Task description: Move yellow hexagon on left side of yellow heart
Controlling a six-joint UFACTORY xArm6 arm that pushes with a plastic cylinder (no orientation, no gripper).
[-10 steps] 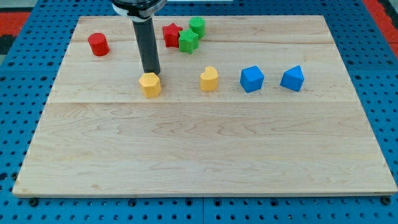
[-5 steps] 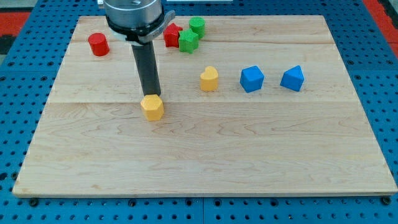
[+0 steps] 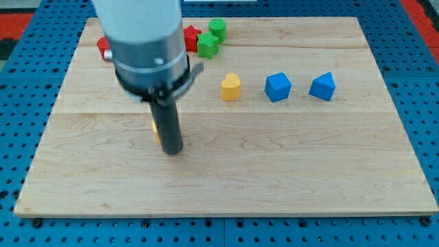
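Your pale wooden board [image 3: 274,171] sits on a blue pegboard [image 3: 425,110]. Yellow hexagon [image 3: 156,130], at 8 o'clock from the yellow heart [image 3: 231,87], shows only a sliver behind the rod; its facing can't be read. No jaws here: my tip [image 3: 173,150] is moving on the near side of that block.

**Materials and finish, as seen**

Desk [image 3: 274,171]: pale wood planks, visible grain, smooth with a faint satin sheen. Base under it [image 3: 20,41]: blue perforated sheet, matt. Rod [image 3: 169,127]: dark, matt, smooth. Arm housing [image 3: 140,34]: light grey, smooth, slight gloss. Yellow heart [image 3: 230,87] and blue blocks [image 3: 278,87]: smooth, matt, plastic-looking.
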